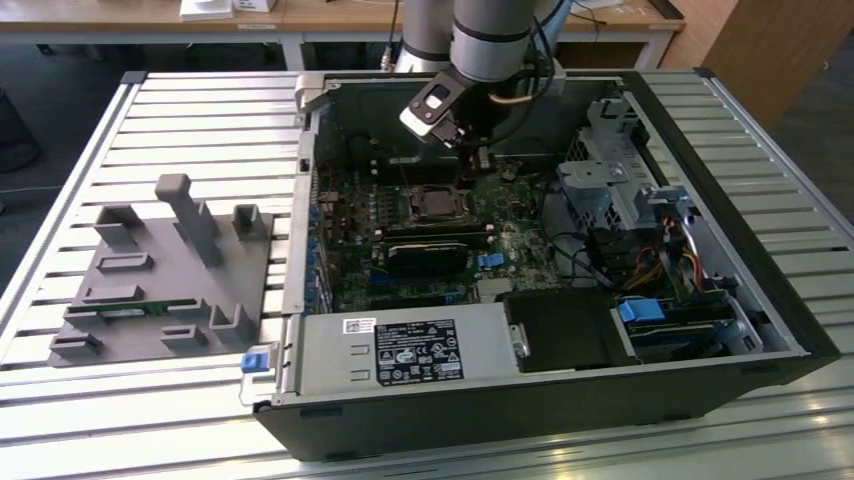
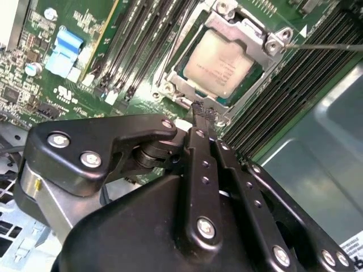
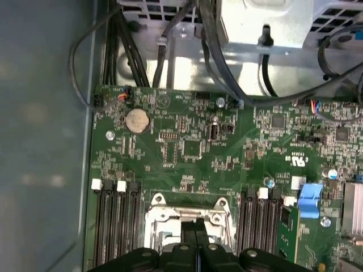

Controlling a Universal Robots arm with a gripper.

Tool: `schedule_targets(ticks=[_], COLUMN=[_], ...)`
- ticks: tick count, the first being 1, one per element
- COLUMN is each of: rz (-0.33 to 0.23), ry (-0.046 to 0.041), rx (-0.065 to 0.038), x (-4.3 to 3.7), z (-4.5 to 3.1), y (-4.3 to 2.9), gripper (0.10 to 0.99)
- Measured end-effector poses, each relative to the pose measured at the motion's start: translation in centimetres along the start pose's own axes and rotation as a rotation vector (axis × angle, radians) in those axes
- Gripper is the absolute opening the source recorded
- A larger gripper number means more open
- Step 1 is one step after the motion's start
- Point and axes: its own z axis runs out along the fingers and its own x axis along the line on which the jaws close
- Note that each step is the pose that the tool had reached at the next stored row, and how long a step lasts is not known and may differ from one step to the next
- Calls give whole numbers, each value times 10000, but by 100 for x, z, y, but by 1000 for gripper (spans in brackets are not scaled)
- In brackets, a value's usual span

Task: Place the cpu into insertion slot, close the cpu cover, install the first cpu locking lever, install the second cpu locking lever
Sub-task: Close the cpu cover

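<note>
The cpu [image 2: 218,62], a dull silver square, lies in the insertion slot [image 1: 434,203] on the green board. The silvery cpu cover [image 2: 238,25] lies flat around it, framing the chip. A thin lever rod [image 2: 326,47] sticks out sideways from one corner of the socket. My gripper [image 2: 203,110] is shut with nothing between its fingers, and its tips are at the socket's edge. In the first wrist view the gripper [image 3: 195,225] hangs over the socket's metal frame [image 3: 161,214]. In the exterior view the gripper [image 1: 477,160] hovers just behind the socket.
Long black memory slots [image 2: 295,85] flank the socket. A black card [image 1: 427,255] sits in front of it, the power supply [image 1: 400,350] nearer still. A drive cage with cables [image 1: 601,190] fills the exterior view's right. A grey fixture [image 1: 160,270] stands outside the case.
</note>
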Motion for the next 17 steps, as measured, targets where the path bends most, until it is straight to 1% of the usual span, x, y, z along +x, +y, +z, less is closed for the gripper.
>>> schedule_targets(ticks=[8, 15, 17], rz=[1, 0, 0], ry=[-2, -3, -4], rx=[1, 1, 2], x=[4, 7, 7], z=[16, 40, 43], y=[-110, -177, -185], gripper=[118, 118, 118])
